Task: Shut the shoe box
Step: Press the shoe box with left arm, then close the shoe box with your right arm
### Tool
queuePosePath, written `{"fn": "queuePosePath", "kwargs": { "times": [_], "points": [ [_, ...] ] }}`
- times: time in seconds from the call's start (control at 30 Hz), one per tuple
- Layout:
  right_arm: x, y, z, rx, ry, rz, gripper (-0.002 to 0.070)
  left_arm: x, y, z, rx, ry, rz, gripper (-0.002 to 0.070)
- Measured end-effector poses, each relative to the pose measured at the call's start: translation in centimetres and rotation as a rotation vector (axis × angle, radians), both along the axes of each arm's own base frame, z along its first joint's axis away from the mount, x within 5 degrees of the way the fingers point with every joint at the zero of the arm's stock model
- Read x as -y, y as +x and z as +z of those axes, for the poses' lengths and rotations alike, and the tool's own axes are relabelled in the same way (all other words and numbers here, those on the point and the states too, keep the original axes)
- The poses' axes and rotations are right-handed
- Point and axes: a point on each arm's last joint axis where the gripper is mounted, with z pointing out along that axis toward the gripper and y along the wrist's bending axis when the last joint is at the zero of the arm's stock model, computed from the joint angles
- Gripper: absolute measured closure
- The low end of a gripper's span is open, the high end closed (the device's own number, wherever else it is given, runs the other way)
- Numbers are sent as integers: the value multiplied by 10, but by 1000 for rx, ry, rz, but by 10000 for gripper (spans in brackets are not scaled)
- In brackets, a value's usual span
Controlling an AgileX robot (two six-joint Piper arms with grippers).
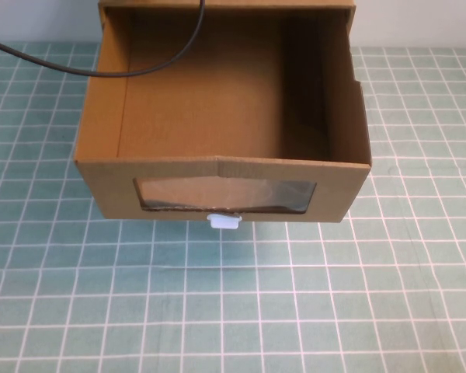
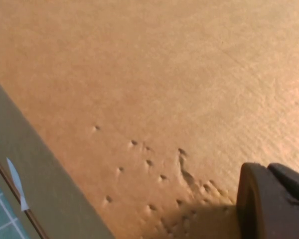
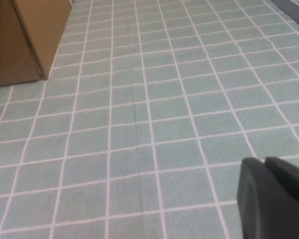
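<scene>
Drawer of brown corrugated-cardboard shoe box stands pulled out, likely light and easily dented, best pushed on its windowed front near the small white pull tab; left gripper close against cardboard, right gripper over green grid mat beside the box, jaw states indeterminable.

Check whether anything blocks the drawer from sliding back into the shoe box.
Nothing solid shows inside the open shoe box; only a black cable drapes across its back left corner. The left gripper sits against cardboard; the right gripper is over bare mat, away from the box.
</scene>
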Motion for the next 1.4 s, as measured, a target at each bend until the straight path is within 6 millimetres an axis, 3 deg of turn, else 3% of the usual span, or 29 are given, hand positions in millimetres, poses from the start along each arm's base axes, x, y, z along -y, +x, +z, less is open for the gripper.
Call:
{"fn": "queuePosePath", "kwargs": {
  "times": [0.37,0.47,0.63,0.9,1.03,1.2,1.3,1.4],
  "points": [
    [-2,3,35,385,161,11,688,1,-1,1,0,11,-8,680],
    [-1,2,39,416,342,-4,687,1,-1,1,-3,9,-7,680],
    [-7,1,59,151,482,-11,687,1,-1,1,-13,0,-2,680],
    [-25,22,129,-407,302,143,687,1,-1,1,-15,0,1,680],
    [-37,54,148,-534,262,306,687,1,-1,1,-16,0,1,680],
    [-54,102,155,-634,280,461,687,1,-1,1,-17,-1,1,680],
    [-75,123,156,-668,254,556,687,1,-1,1,-17,-1,1,680],
    [-108,134,160,-656,218,665,687,1,-1,1,-17,-1,2,680]
  ]
}}
